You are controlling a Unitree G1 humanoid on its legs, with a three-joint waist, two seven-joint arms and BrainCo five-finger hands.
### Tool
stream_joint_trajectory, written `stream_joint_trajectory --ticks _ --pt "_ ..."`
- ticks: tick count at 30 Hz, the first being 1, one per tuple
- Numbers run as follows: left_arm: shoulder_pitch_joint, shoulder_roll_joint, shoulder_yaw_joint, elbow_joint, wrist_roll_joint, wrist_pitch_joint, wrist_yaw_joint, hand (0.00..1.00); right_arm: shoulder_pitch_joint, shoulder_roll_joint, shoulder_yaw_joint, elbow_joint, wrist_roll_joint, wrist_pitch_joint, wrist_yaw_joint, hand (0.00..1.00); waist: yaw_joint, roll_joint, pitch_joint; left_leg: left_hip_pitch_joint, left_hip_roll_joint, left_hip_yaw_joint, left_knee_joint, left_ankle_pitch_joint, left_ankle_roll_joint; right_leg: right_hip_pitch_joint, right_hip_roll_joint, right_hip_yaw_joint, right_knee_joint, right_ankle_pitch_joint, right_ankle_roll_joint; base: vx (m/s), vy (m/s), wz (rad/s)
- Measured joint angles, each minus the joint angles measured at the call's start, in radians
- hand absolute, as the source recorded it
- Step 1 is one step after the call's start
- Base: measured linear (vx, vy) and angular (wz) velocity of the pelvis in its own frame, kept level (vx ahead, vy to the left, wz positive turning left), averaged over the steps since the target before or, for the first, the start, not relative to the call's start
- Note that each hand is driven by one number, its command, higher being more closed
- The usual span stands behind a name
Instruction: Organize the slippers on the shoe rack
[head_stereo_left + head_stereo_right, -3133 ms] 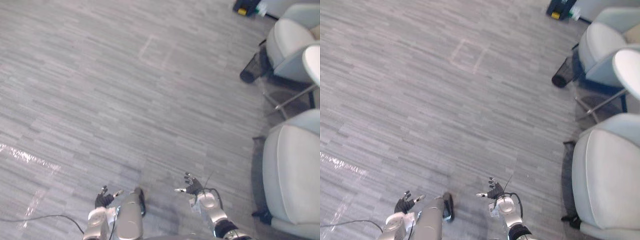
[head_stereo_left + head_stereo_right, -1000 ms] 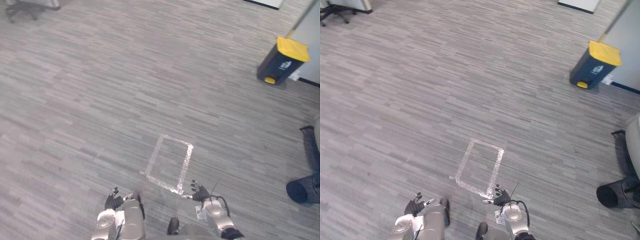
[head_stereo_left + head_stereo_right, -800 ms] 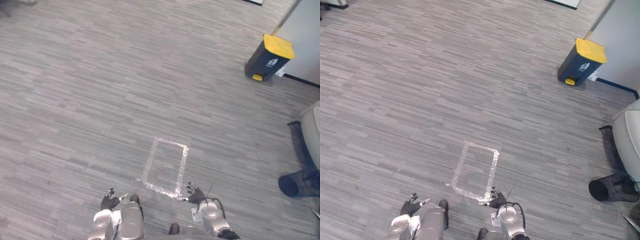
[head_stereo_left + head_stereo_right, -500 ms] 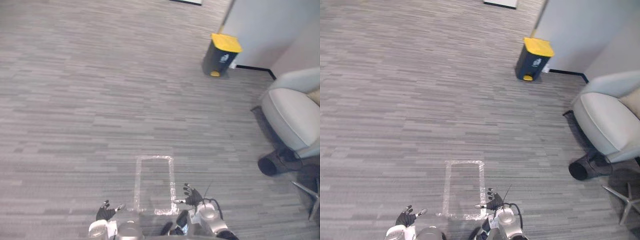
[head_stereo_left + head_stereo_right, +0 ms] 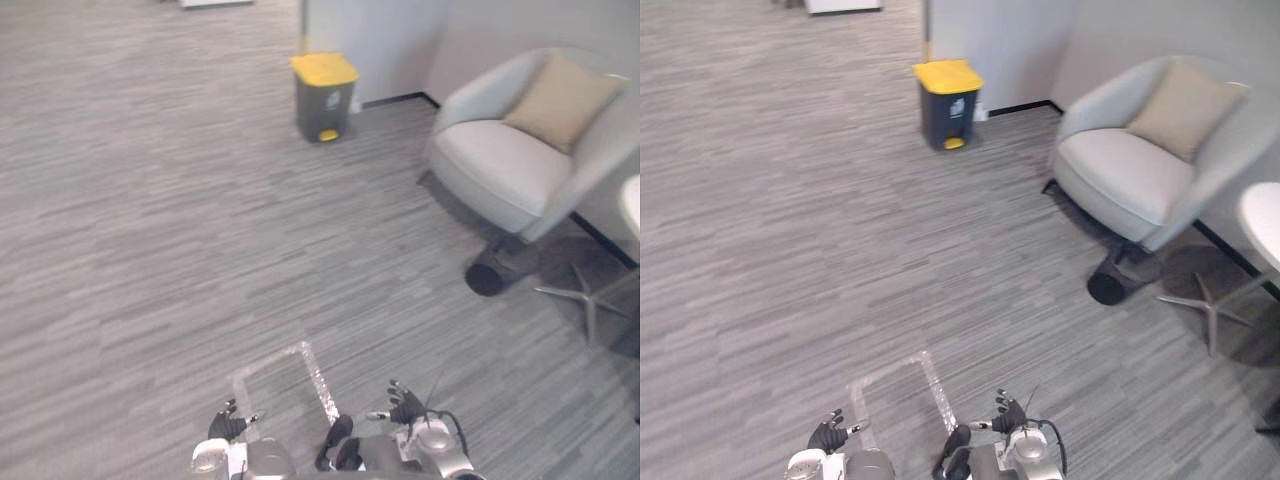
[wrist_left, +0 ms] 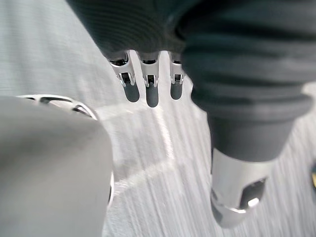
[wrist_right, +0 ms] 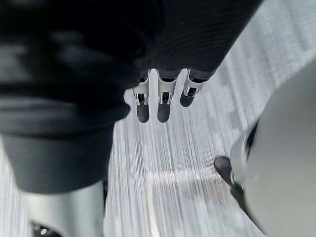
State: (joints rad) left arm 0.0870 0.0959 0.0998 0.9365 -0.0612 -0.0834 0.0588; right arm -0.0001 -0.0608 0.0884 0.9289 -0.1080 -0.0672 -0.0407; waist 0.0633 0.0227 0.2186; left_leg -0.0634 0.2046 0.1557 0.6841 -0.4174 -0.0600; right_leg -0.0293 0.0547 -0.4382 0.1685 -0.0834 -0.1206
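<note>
My left hand [image 5: 228, 424] hangs low over the grey floor at the bottom of the eye views, its fingers [image 6: 146, 89] straight and holding nothing. My right hand [image 5: 405, 408] hangs beside it but lower. Its fingers [image 7: 159, 101] are also relaxed and empty, with bare carpet past them.
A taped rectangle [image 5: 285, 385] marks the floor just ahead of my hands. A dark bin with a yellow lid [image 5: 322, 95] stands by the far wall. To the right are a light armchair [image 5: 500, 165] with a beige cushion [image 5: 562, 100], a black mesh basket [image 5: 490, 275] standing upright, and a metal star base [image 5: 590, 300].
The camera has swung round: the bin has shifted to the left and the whole armchair has come into view. Both hands hang as before, empty.
</note>
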Motion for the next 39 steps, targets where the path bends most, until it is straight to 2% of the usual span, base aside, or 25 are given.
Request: stream_joint_trajectory --ticks 1,2,3,4,5,8,10,12,13,14,15,16,17,18,20,25,27,28,29,30,32,34,35,37,39 --pt "0.004 0.000 0.000 -0.004 0.000 -0.001 0.000 0.00 -0.002 -0.001 0.000 0.000 0.000 0.000 0.000 0.00 0.000 0.000 0.000 -0.008 -0.017 -0.034 -0.038 0.000 0.000 0.000 0.000 0.020 0.000 0.002 0.003 0.02 0.204 -1.60" --pt "0.009 -0.002 0.001 -0.005 -0.001 0.000 0.001 0.00 -0.004 -0.006 0.001 0.000 0.000 -0.001 -0.001 0.00 0.005 0.003 -0.001 -0.011 -0.081 -0.196 -0.165 0.020 -0.026 -0.004 0.000 0.093 -0.001 0.010 0.016 0.01 0.232 -1.74" --pt "0.019 -0.002 0.002 -0.004 -0.001 0.001 0.002 0.00 0.001 -0.012 0.013 0.001 0.000 -0.001 -0.001 0.00 0.014 0.005 -0.004 0.000 -0.137 -0.288 -0.206 0.062 -0.047 -0.007 0.000 0.159 -0.011 0.018 0.029 0.01 0.232 -1.74" --pt "0.026 -0.003 0.001 -0.002 0.000 0.002 0.002 0.00 0.005 -0.016 0.017 0.002 0.000 -0.001 0.000 0.00 0.015 0.005 -0.005 0.008 -0.151 -0.304 -0.215 0.073 -0.044 -0.007 0.000 0.174 -0.018 0.022 0.035 0.08 0.308 -1.67" --pt "0.049 -0.009 0.002 0.002 -0.005 0.002 0.004 0.00 0.008 -0.023 0.034 0.003 0.000 -0.002 0.000 0.00 0.016 0.025 -0.016 0.036 -0.181 -0.306 -0.248 0.089 0.010 -0.006 0.002 0.217 -0.029 0.046 0.068 0.10 0.264 -1.15" --pt "0.047 0.001 0.002 0.035 -0.018 0.004 0.003 0.00 0.014 -0.016 0.034 0.007 -0.001 -0.004 0.002 0.00 0.013 0.012 -0.014 0.081 -0.180 -0.189 -0.283 0.099 0.040 -0.008 -0.011 0.281 -0.037 0.089 0.086 0.10 0.290 -1.11" --pt "0.049 0.006 0.002 0.053 -0.019 0.004 0.003 0.00 0.013 -0.009 0.033 0.031 -0.001 -0.006 0.002 0.00 0.003 -0.003 -0.027 0.146 -0.195 -0.133 -0.368 0.118 0.066 -0.004 -0.027 0.319 -0.028 0.084 0.095 0.12 0.184 -0.68" --pt "0.050 0.006 0.002 0.058 -0.018 0.004 0.003 0.00 0.010 -0.008 0.033 0.038 -0.001 -0.005 0.002 0.00 0.000 -0.004 -0.031 0.178 -0.199 -0.114 -0.395 0.123 0.069 -0.009 -0.035 0.319 -0.009 0.074 0.105 0.11 0.088 -0.36" --pt "0.052 0.006 0.001 0.058 -0.019 0.004 0.003 0.00 0.008 -0.008 0.032 0.044 -0.001 -0.005 0.003 0.00 0.001 -0.004 -0.031 0.206 -0.200 -0.091 -0.410 0.124 0.069 -0.020 -0.043 0.298 0.019 0.065 0.105 0.14 0.075 -0.51" --pt "0.058 0.006 0.002 0.058 -0.019 0.004 0.003 0.00 0.005 -0.007 0.033 0.051 -0.001 -0.005 0.004 0.00 0.001 -0.004 -0.032 0.225 -0.203 -0.064 -0.423 0.124 0.069 -0.032 -0.059 0.235 0.054 0.049 0.083 0.16 0.070 -0.81" --pt "0.063 0.012 0.002 0.059 -0.018 0.003 0.003 0.00 0.003 -0.006 0.031 0.062 -0.001 -0.006 0.005 0.00 0.001 -0.013 -0.034 0.257 -0.220 -0.015 -0.440 0.123 0.069 -0.061 -0.123 0.055 0.140 -0.006 0.036 0.10 0.033 -0.67" --pt "0.063 0.013 0.002 0.060 -0.018 0.004 0.003 0.00 0.001 -0.006 0.031 0.064 -0.001 -0.006 0.005 0.00 0.001 -0.014 -0.034 0.262 -0.223 -0.009 -0.442 0.123 0.069 -0.062 -0.136 0.023 0.153 -0.016 0.030 0.11 0.017 -0.65" --pt "0.063 0.015 0.002 0.063 -0.018 0.003 0.003 0.00 -0.002 -0.006 0.027 0.069 -0.003 -0.006 0.008 0.00 0.001 -0.025 -0.036 0.279 -0.236 0.012 -0.456 0.123 0.069 -0.061 -0.182 -0.100 0.200 -0.051 0.013 0.09 0.008 -0.44" --pt "0.064 0.017 0.002 0.069 -0.018 0.004 0.002 0.00 0.000 -0.005 0.014 0.071 -0.009 -0.006 0.013 0.00 0.000 -0.022 -0.038 0.297 -0.243 0.034 -0.479 0.123 0.069 -0.058 -0.231 -0.224 0.244 -0.089 0.008 0.12 0.004 -0.45" --pt "0.062 0.021 0.002 0.072 -0.019 0.003 0.001 0.00 -0.001 0.002 -0.008 0.073 -0.010 -0.005 0.021 0.00 0.000 -0.040 -0.038 0.315 -0.250 0.045 -0.502 0.119 0.075 -0.060 -0.254 -0.284 0.279 -0.111 0.011 0.16 -0.012 -0.31" --pt "0.051 0.028 -0.011 0.075 -0.010 0.006 -0.004 0.00 -0.002 0.000 -0.032 0.073 -0.009 -0.007 0.021 0.00 0.000 -0.039 -0.031 0.315 -0.225 0.052 -0.511 0.110 0.065 -0.058 -0.186 -0.248 0.210 -0.099 -0.001 0.11 -0.046 -0.22" --pt "0.043 0.025 -0.018 0.074 -0.009 0.006 -0.005 0.00 -0.004 -0.009 -0.046 0.075 -0.008 -0.008 0.020 0.00 0.003 -0.022 -0.023 0.249 -0.181 0.062 -0.346 0.054 0.048 -0.038 -0.142 -0.243 0.152 -0.091 0.019 -0.02 -0.025 -0.13" --pt "0.042 0.025 -0.024 0.069 -0.009 0.007 -0.005 0.00 -0.004 -0.018 -0.046 0.079 -0.007 -0.012 0.019 0.00 0.008 -0.014 -0.017 0.166 -0.150 0.072 -0.181 0.047 0.043 -0.022 -0.118 -0.230 0.105 -0.074 0.032 -0.05 -0.008 -0.23" --pt "0.045 0.023 -0.032 0.066 -0.009 0.006 -0.005 0.00 -0.003 -0.027 -0.046 0.081 -0.007 -0.013 0.019 0.00 0.011 -0.005 -0.012 0.122 -0.126 0.084 -0.082 0.039 0.045 -0.011 -0.099 -0.213 0.074 -0.063 0.039 -0.11 -0.003 -0.45" --pt "0.052 0.014 -0.043 0.067 -0.010 0.007 -0.005 0.00 -0.003 -0.036 -0.047 0.092 -0.007 -0.011 0.016 0.00 0.019 0.012 -0.006 0.075 -0.086 0.091 -0.002 0.016 0.068 0.002 -0.064 -0.186 0.025 -0.055 0.050 -0.11 0.001 -0.46" --pt "0.054 0.012 -0.040 0.066 -0.011 0.007 -0.003 0.00 0.000 -0.040 -0.047 0.096 -0.007 -0.010 0.005 0.00 0.020 0.012 -0.006 0.040 -0.056 0.082 -0.028 0.005 0.082 0.008 -0.049 -0.170 -0.019 -0.035 0.076 -0.11 0.001 -0.52" --pt "0.051 0.013 -0.032 0.065 -0.012 0.006 -0.003 0.00 0.002 -0.039 -0.046 0.097 -0.003 -0.010 -0.001 0.00 0.022 0.006 -0.005 0.030 -0.059 0.021 -0.168 0.007 0.071 0.010 -0.036 -0.150 -0.077 -0.004 0.097 -0.11 0.016 -0.61" --pt "0.050 0.013 -0.017 0.065 -0.012 0.009 -0.003 0.00 0.002 -0.037 -0.046 0.097 -0.001 -0.010 -0.003 0.00 0.024 0.006 -0.005 0.036 -0.073 -0.007 -0.241 0.056 0.019 0.018 -0.034 -0.143 -0.106 0.016 0.106 -0.09 0.049 -0.59" --pt "0.053 0.019 0.002 0.071 -0.014 0.010 -0.001 0.00 -0.002 -0.033 -0.050 0.092 0.001 -0.011 -0.003 0.00 0.025 -0.001 -0.005 0.065 -0.093 0.003 -0.321 0.103 0.021 0.018 -0.044 -0.142 -0.112 0.026 0.099 -0.03 0.064 -0.31" --pt "0.057 0.024 0.002 0.074 -0.021 0.010 0.000 0.00 0.022 -0.025 -0.073 0.094 -0.002 -0.010 -0.002 0.00 0.025 -0.020 -0.015 0.107 -0.100 0.033 -0.367 0.135 0.016 0.027 -0.080 -0.146 -0.059 0.021 0.093 0.07 0.085 -0.13"
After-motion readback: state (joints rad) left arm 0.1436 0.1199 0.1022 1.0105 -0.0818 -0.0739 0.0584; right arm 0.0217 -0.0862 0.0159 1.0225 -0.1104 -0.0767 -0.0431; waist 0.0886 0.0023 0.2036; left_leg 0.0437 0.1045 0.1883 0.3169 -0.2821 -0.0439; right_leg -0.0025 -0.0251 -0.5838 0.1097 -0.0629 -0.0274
